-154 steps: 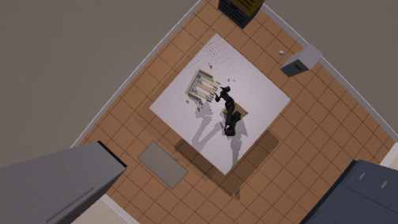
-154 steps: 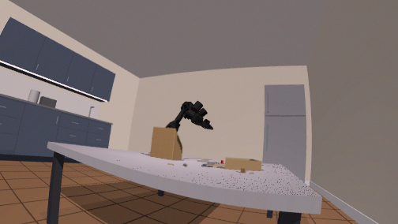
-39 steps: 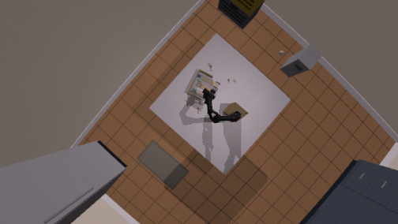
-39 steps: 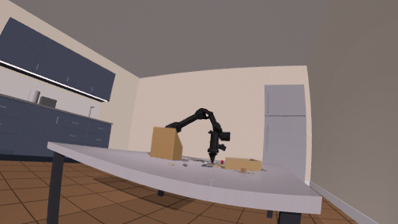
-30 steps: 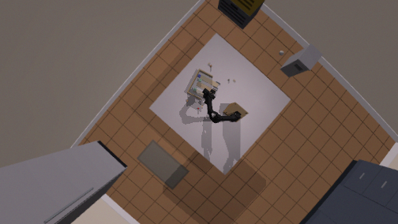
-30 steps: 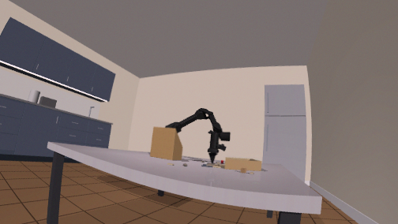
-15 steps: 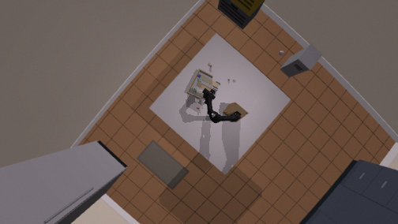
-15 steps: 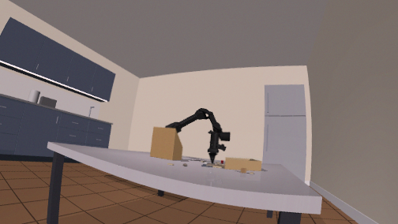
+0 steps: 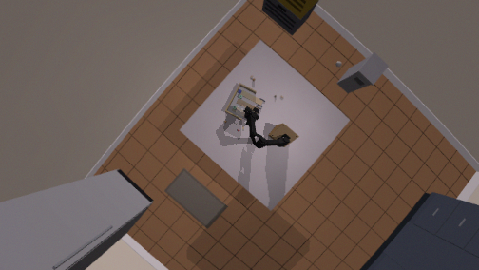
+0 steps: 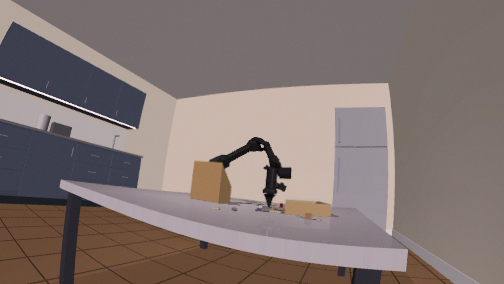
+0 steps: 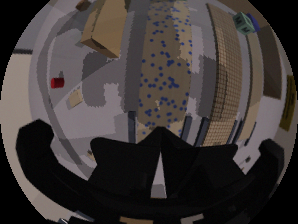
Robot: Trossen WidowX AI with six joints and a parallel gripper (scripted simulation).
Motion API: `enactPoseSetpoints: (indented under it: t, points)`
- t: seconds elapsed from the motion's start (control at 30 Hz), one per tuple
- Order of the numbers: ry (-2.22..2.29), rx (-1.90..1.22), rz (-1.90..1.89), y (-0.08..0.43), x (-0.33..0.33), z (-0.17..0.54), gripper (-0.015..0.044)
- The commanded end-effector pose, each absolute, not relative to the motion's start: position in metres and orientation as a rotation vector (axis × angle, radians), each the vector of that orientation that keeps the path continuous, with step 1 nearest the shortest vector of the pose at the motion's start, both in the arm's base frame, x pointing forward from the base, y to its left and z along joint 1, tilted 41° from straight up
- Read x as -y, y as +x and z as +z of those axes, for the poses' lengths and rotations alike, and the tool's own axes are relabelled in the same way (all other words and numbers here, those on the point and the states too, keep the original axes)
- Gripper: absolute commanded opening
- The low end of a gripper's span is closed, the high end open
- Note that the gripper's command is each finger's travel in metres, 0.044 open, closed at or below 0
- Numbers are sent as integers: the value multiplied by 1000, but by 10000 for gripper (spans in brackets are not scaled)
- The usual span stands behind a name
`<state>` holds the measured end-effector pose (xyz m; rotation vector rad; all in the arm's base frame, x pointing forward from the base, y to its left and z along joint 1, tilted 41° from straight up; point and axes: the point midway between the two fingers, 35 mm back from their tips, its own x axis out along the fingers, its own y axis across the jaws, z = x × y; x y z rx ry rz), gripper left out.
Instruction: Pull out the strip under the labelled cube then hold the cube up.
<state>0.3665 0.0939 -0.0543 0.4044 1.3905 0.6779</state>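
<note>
My gripper point(image 10: 269, 204) point(image 11: 160, 129) points down, its fingers shut with nothing seen between them. In the wrist view its tips overlap the near end of a tan strip with blue dots point(image 11: 159, 82). To the right lie a strip with a brown grid pattern point(image 11: 226, 70) and a narrow plain strip point(image 11: 256, 75). A grey-green cube with dark letters point(image 11: 243, 23) is near the far end of these two; which one it rests on I cannot tell. A blue cube point(image 11: 255, 23) is right behind it. The far end of the dotted strip is out of the wrist view.
Short dark rails point(image 11: 132, 126) point(image 11: 186, 129) flank the near strip ends. A tan wall point(image 10: 307, 208) point(image 11: 103, 31) stands beside the strips. A red cylinder point(image 11: 57, 83) and a small tan block point(image 11: 75, 98) lie left in the wrist view. A tan box point(image 10: 209, 182) stands by the arm's base.
</note>
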Motion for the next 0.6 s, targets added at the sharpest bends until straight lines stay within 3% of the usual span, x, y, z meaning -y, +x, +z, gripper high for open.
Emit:
enactPoseSetpoints:
  t: [0.0, 0.57]
  points:
    - [404, -1394, 680, 361, -95, -57, 0]
    - [404, -1396, 679, 335, -91, -62, 0]
